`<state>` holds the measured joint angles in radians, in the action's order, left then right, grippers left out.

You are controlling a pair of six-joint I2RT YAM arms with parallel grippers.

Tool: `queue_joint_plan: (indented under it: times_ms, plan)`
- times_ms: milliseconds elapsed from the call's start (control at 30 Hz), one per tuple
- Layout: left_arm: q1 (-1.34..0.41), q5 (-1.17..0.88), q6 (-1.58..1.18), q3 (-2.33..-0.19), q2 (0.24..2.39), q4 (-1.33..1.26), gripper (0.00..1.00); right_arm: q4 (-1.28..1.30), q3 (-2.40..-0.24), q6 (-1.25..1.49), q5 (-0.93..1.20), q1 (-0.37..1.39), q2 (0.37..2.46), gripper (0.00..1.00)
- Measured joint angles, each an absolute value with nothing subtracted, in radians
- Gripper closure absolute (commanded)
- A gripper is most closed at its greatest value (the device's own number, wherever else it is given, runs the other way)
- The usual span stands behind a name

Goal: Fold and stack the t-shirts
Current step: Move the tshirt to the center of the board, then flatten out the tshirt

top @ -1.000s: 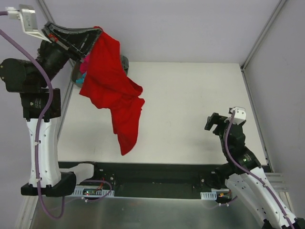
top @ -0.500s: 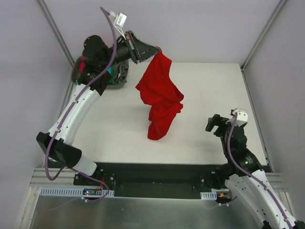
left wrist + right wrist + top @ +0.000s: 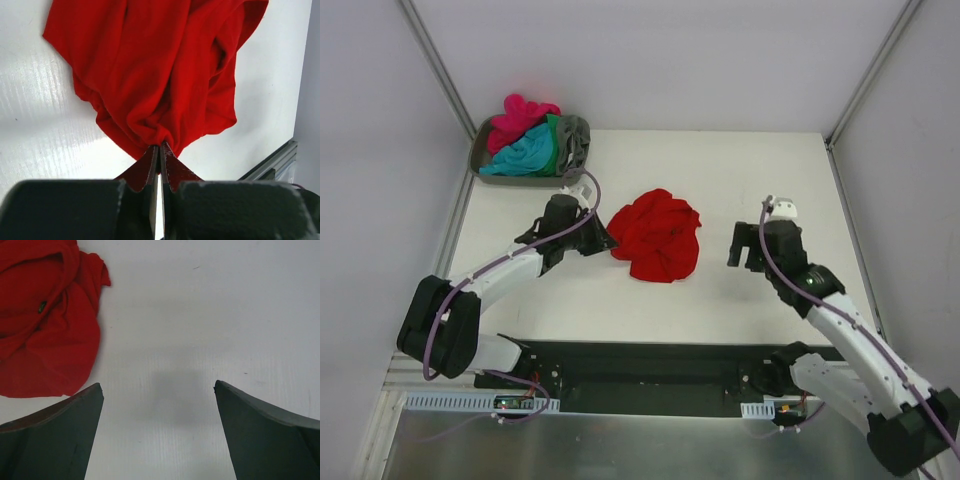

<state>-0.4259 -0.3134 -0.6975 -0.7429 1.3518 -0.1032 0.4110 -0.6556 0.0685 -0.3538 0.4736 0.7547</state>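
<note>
T-shirt (image 3: pixel 155 75) edge between left fingers (image 3: pixel 146 170)

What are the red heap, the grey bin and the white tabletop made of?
The red t-shirt looks like soft matte cloth: it lies crumpled in deep folds. The grey tray seems to be rigid plastic, with a smooth moulded rim. The table is a hard white sheet with a faint sheen and fine ribbing; plastic or coated board, I cannot tell.
</note>
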Motion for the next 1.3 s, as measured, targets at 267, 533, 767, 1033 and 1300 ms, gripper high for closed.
queue_joint_plan:
  times_ms: [267,533,767,1033,1300]
  plan:
    - [-0.426,-0.334,-0.693,-0.718,1.364,-0.130,1.00,0.361,-0.994,0.092,-0.107,0.474,1.276,0.12]
    - [-0.426,-0.321,-0.692,-0.652,1.346,-0.136,1.00,0.340,-1.330,0.043,-0.012,0.474,1.727,0.44]
    - [-0.426,-0.304,-0.692,-0.642,1.333,-0.138,1.00,0.345,-1.404,0.049,-0.043,0.473,1.885,0.62]
    - [-0.426,-0.279,-0.673,-0.646,1.323,-0.127,1.00,0.294,-1.377,0.050,-0.069,0.472,1.868,0.99]
    - [-0.426,-0.201,-0.578,-0.782,1.127,-0.045,1.00,0.281,-1.260,-0.010,-0.109,0.473,1.528,0.99]
